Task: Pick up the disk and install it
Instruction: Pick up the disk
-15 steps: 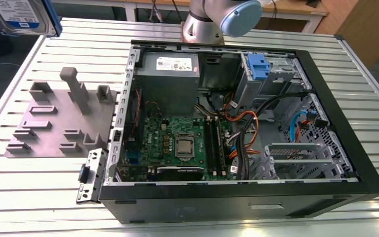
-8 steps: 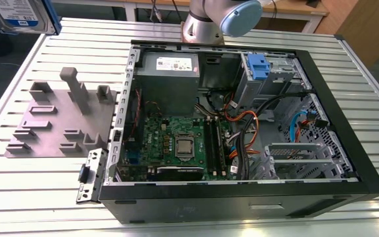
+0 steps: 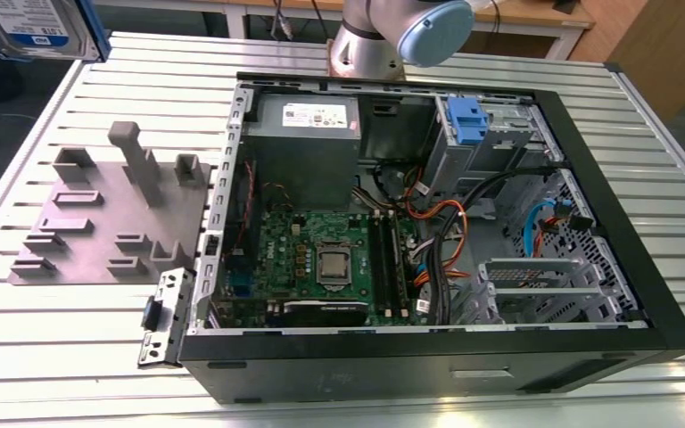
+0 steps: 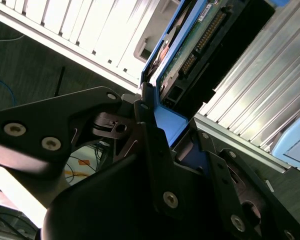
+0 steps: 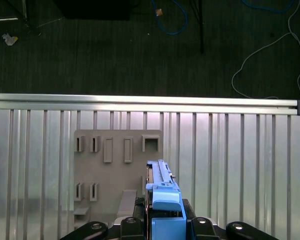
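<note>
The slatted metal table [image 3: 646, 134] carries an open computer case [image 3: 438, 367] and, just beside it, a grey slotted fixture [image 3: 81, 234].

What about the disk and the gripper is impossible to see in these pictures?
1. Exterior view: the disk is cut off by the top edge.
2. First wrist view: the disk stands edge-on, so its face is hidden.
3. Second wrist view: the gripper covers the end of the disk that it grips.

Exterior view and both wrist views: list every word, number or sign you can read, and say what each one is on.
White-and-blue label on the disk, exterior view: "WD" and "1.0TB"; the rest is too small to read.
White sticker on the power supply, exterior view: too small to read.
Both wrist views: no legible text.
</note>
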`<state>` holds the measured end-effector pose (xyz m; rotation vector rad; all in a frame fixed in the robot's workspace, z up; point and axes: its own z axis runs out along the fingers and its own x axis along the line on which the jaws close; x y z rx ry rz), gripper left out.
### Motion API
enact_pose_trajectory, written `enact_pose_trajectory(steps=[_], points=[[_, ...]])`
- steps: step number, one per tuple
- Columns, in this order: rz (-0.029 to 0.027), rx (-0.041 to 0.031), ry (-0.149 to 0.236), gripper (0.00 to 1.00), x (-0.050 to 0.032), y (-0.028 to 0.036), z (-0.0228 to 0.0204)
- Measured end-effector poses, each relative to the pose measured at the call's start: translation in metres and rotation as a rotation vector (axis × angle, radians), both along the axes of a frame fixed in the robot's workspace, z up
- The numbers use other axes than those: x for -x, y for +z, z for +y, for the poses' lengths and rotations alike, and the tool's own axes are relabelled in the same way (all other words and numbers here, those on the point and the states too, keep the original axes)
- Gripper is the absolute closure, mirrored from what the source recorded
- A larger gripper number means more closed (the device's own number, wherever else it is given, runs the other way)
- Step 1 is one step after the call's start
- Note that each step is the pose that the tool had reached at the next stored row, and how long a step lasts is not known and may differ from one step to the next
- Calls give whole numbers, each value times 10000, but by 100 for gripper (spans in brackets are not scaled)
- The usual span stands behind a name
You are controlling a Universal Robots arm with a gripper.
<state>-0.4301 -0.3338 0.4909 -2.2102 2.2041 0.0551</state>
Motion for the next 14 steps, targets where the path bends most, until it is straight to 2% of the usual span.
enact_pose_trajectory(steps=[8, 10, 14], points=[[1, 1, -1, 64, -37, 4, 0], [2, 1, 0, 64, -40, 27, 0], [1, 1, 0, 64, -40, 119, 0]])
